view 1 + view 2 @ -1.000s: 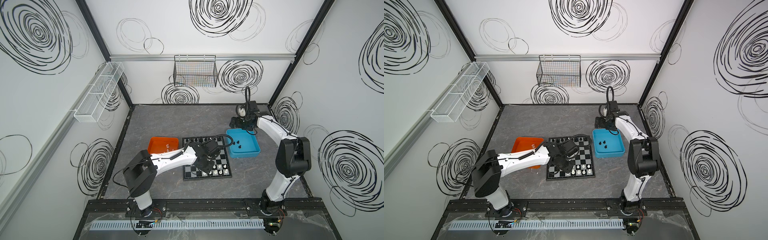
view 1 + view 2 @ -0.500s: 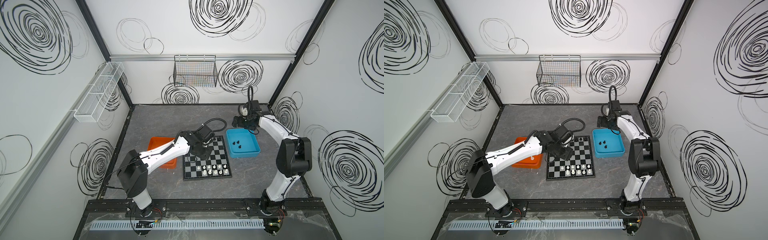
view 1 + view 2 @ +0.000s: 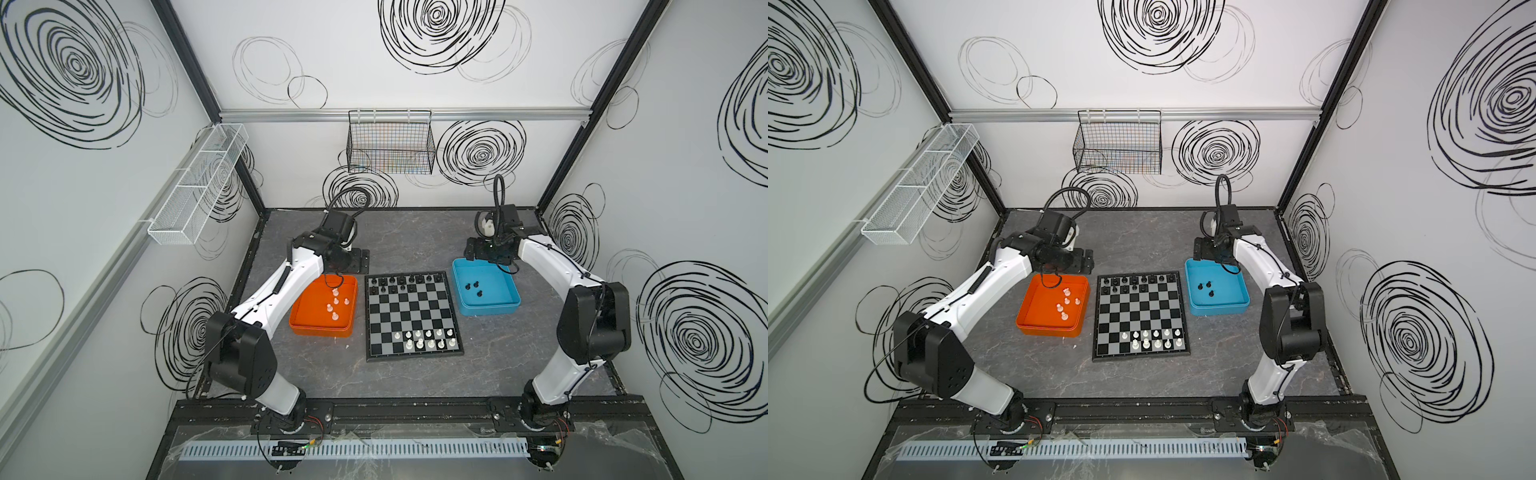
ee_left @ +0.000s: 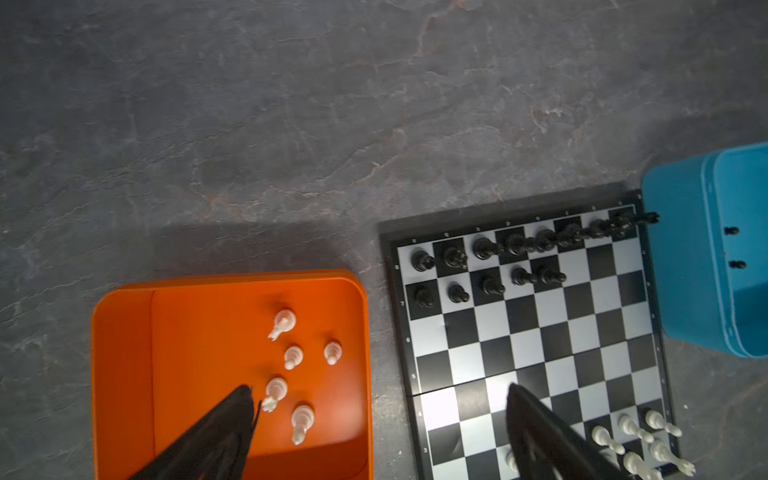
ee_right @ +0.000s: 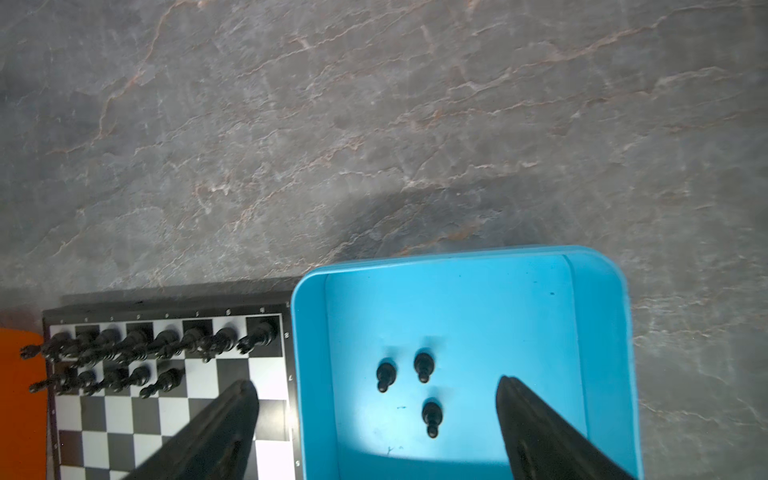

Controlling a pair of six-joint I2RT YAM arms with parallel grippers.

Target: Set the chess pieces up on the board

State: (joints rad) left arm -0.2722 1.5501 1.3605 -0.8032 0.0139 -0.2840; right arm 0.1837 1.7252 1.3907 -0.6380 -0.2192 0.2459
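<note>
- The left gripper (image 4: pixel 380 388) hangs wide apart, empty, over the orange tray (image 4: pixel 124 374) and the board (image 4: pixel 536 345).
- Five white chess pieces (image 4: pixel 293 356) sit in the tray.
- Black chess pieces (image 4: pixel 490 249) stand on the board.

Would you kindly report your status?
Left hand, right hand open, empty. Board part set; white pieces in orange tray, black pieces in blue tray. Nothing blocking.

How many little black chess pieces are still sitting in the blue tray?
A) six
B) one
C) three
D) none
C: the right wrist view shows three black chess pieces inside the blue tray, and both top views show the same three.
</note>
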